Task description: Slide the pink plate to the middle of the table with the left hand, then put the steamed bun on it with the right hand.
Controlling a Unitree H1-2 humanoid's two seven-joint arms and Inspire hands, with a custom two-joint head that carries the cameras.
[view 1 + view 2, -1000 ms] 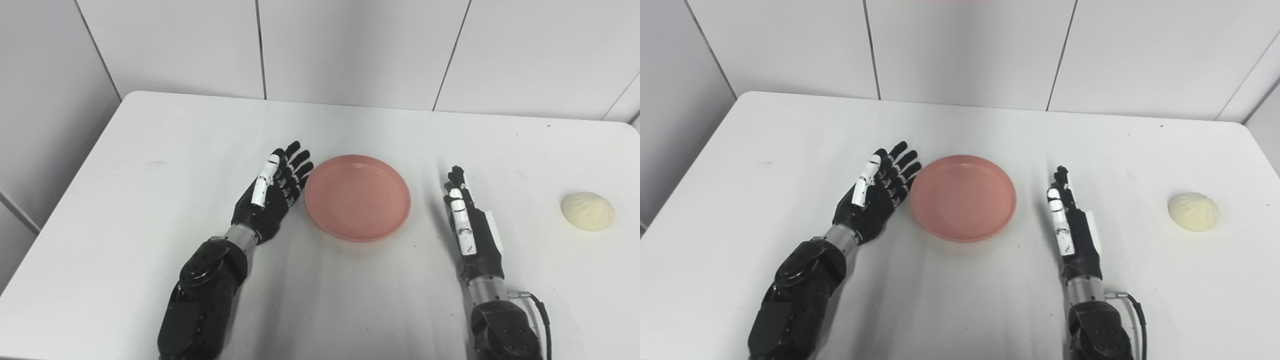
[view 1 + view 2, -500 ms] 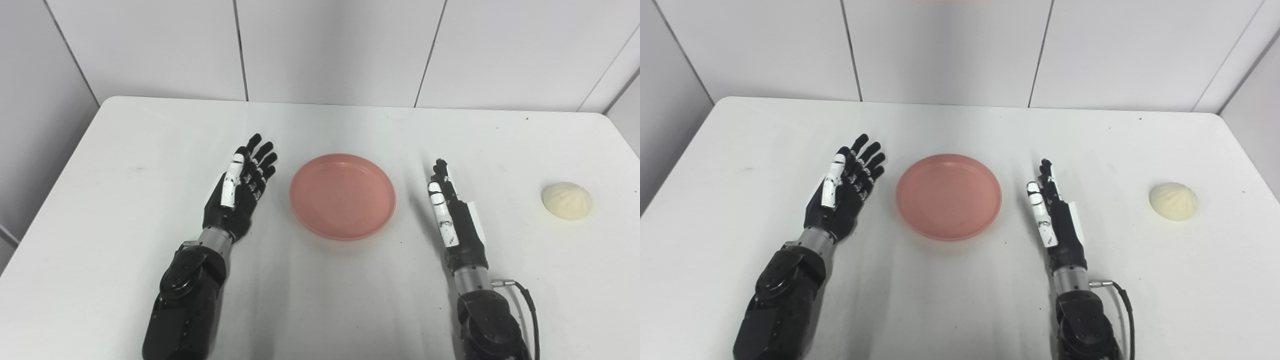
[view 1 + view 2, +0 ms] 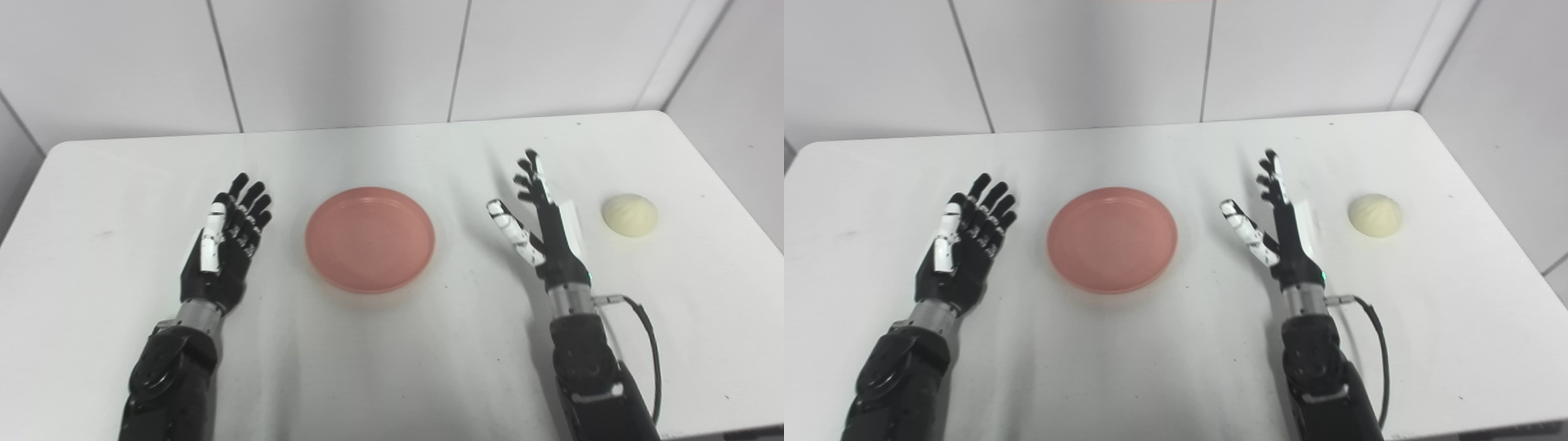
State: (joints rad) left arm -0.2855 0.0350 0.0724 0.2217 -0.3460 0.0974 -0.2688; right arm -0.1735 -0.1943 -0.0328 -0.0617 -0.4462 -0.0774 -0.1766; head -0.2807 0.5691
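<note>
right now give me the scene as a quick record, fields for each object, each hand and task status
pink plate: near the table's middle, nothing on it
steamed bun: on the table at the right, apart from the plate
left hand: open, left of the plate, not touching it
right hand: open, fingers spread, between plate and bun, holding nothing
table: white
task status: plate appears placed; bun not yet picked up
</note>
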